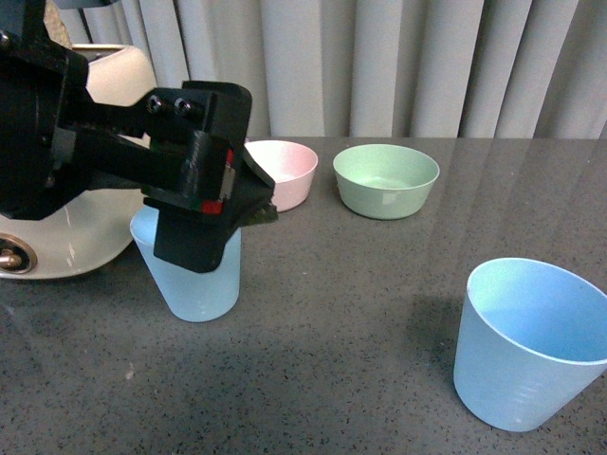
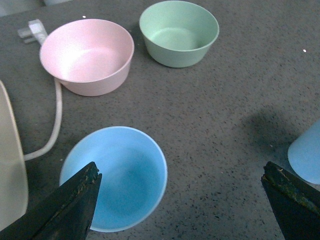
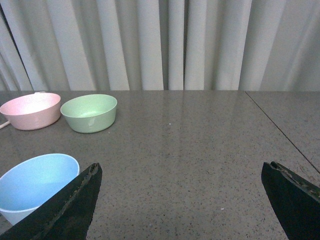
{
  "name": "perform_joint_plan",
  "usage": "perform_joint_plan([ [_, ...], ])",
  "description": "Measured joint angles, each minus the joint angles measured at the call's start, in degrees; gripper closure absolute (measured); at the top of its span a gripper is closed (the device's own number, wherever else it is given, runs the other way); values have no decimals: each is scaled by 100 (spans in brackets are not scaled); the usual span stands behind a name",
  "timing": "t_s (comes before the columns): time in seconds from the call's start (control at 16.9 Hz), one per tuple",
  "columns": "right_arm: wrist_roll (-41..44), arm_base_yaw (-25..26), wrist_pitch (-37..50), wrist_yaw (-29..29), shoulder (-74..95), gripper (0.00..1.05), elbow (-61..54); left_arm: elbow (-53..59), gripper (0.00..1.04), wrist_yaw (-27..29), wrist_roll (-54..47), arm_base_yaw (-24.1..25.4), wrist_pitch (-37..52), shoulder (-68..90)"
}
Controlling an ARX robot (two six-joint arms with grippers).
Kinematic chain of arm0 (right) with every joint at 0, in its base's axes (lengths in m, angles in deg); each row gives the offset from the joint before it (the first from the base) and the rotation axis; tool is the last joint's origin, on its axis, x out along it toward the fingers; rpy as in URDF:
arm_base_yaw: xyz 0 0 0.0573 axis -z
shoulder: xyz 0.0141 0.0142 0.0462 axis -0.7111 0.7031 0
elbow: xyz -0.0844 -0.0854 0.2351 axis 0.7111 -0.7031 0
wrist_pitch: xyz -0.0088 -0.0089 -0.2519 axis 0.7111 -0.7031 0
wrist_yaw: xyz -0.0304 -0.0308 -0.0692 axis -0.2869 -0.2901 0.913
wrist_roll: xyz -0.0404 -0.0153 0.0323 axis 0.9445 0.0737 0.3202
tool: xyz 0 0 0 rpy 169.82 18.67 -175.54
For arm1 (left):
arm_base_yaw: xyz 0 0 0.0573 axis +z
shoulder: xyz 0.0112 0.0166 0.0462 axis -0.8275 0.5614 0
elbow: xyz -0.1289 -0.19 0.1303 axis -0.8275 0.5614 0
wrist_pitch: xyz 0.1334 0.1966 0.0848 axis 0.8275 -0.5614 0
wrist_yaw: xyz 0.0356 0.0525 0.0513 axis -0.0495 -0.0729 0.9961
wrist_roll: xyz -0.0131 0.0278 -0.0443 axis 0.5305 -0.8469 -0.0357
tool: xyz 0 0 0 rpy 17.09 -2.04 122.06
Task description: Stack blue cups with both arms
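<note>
In the front view, the left claw (image 1: 201,213) hangs just above the left cup (image 1: 194,284). That cup stands upright on the table (image 1: 360,313) at about eight o'clock from the green bowl (image 1: 386,180). The right cup (image 1: 531,346) stands well apart, at about four o'clock from that bowl, and the pink bowl (image 1: 285,171) sits at the green bowl's nine o'clock. In the left wrist view, this claw is spread wide and holds nothing. One finger (image 2: 65,210) overlaps the cup's rim and the other reaches out near the right cup, so the cup sits off-centre. We judge that we should shift the claw until both fingers straddle the cup evenly, then lower it and close gently below the rim, since a skewed pinch could tip the light cup. In the right wrist view, the right claw (image 3: 180,205) is equally wide open and empty. The right cup lies beside one finger, not between them, so it needs the same centring before any lift.
</note>
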Motion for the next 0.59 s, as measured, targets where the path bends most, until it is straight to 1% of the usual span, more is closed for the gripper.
perform_joint_plan([
  [0.12,-2,0,0,0,0,7,0,-4,7,4,-155,-131,-28,114],
  [0.3,-2,0,0,0,0,7,0,-4,7,247,-428,-177,22,304],
  [0.59,-2,0,0,0,0,7,0,-4,7,378,-769,-304,48,562],
])
